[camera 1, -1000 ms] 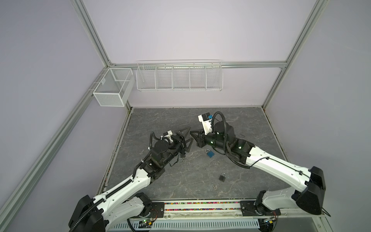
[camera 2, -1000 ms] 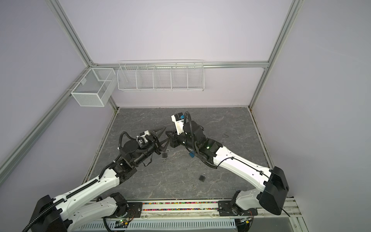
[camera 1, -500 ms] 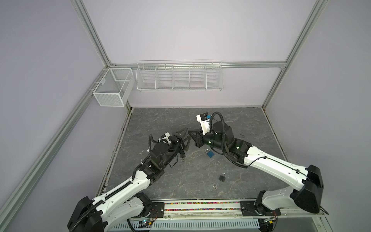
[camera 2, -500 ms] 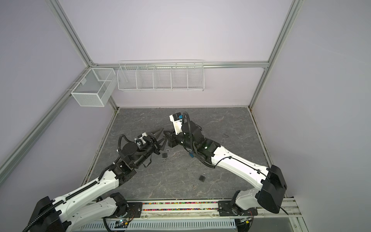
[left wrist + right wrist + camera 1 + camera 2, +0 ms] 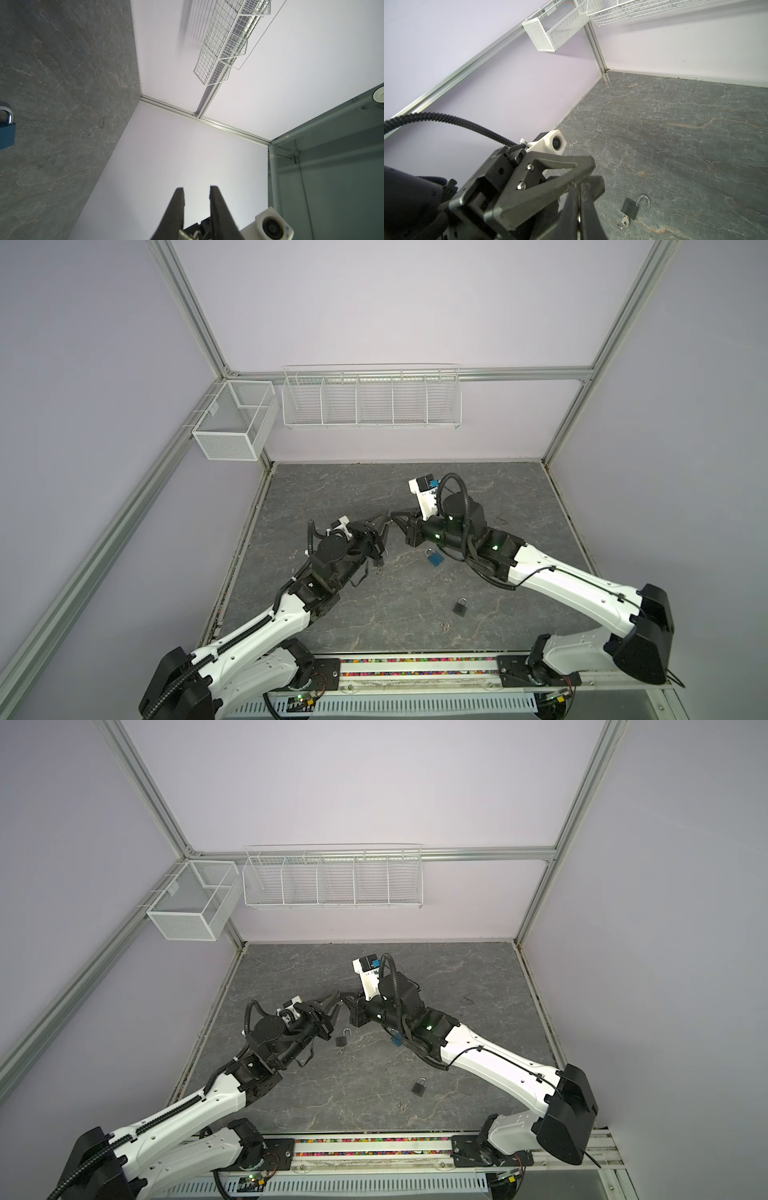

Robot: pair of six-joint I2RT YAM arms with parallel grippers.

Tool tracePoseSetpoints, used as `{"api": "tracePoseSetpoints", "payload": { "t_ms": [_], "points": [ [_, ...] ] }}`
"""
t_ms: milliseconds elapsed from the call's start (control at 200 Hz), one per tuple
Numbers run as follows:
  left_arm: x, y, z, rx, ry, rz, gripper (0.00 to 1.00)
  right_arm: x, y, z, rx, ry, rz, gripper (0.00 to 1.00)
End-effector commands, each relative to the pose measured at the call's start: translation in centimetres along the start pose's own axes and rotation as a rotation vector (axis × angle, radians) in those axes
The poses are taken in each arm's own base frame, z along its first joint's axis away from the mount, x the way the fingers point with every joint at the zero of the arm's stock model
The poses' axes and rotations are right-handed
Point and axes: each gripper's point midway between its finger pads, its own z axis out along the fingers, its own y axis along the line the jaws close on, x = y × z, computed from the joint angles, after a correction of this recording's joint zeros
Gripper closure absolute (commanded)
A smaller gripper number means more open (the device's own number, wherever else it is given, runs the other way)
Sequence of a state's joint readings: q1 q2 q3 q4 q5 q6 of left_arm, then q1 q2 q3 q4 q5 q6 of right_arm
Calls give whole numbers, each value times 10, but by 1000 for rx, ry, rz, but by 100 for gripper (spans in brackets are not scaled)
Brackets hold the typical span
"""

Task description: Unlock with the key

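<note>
My right gripper (image 5: pixel 579 185) is shut on a small silver key (image 5: pixel 579 218), held above the table's middle in both top views (image 5: pixel 395 516). My left gripper (image 5: pixel 197 187) meets it tip to tip (image 5: pixel 332 1004). Its jaws are drawn in to a narrow gap, with the key's metal (image 5: pixel 185 234) and the right fingertips between them. A blue padlock (image 5: pixel 435 558) lies shut on the table under the right wrist. A black padlock (image 5: pixel 631 208) (image 5: pixel 340 1040) with its shackle swung open and a key (image 5: pixel 625 221) in it lies below the left gripper.
Another black padlock (image 5: pixel 461 606) lies shut nearer the front edge, with a loose key ring (image 5: pixel 445 625) beside it. A white mesh box (image 5: pixel 232 423) and a wire shelf (image 5: pixel 370 398) hang on the back walls. The grey stone tabletop (image 5: pixel 519 489) is bounded by walls on three sides.
The left jaws have gone from wide open to a narrow gap round the key in the right gripper. Both grippers shifted slightly left. The right gripper stayed shut.
</note>
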State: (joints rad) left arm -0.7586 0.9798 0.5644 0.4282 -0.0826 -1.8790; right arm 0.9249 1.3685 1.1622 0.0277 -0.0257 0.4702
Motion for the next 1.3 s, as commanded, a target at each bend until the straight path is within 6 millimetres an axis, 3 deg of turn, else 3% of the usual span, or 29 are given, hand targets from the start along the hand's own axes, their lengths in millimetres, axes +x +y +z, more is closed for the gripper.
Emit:
{"api": "tracePoseSetpoints", "payload": {
  "t_ms": [0,230,360,490,615,785,945,1140,1299],
  "points": [
    [0,-1,-2,7,-6,-14,84,-7,10,-8,-41,-36,-25,93],
    [-2,1,-2,-3,-13,-7,99,-8,12,-10,-48,-37,-29,93],
    [-1,-2,-2,4,-13,21,100,-8,13,-14,-51,-30,-32,93],
    [1,-8,-3,-11,-17,114,100,-8,12,-24,-41,-22,-24,83],
    [3,-12,-5,-45,-20,291,100,-1,5,-36,-33,7,2,68],
    [16,-16,0,-44,43,583,100,12,-14,-51,-23,48,72,62],
    [25,-1,3,-122,100,830,100,25,-27,-65,-36,90,139,55],
    [53,5,2,-105,204,1115,100,43,-25,-80,-125,170,204,47],
    [73,9,2,-28,277,1228,100,47,-20,-97,-190,175,250,38]
  ]
}}
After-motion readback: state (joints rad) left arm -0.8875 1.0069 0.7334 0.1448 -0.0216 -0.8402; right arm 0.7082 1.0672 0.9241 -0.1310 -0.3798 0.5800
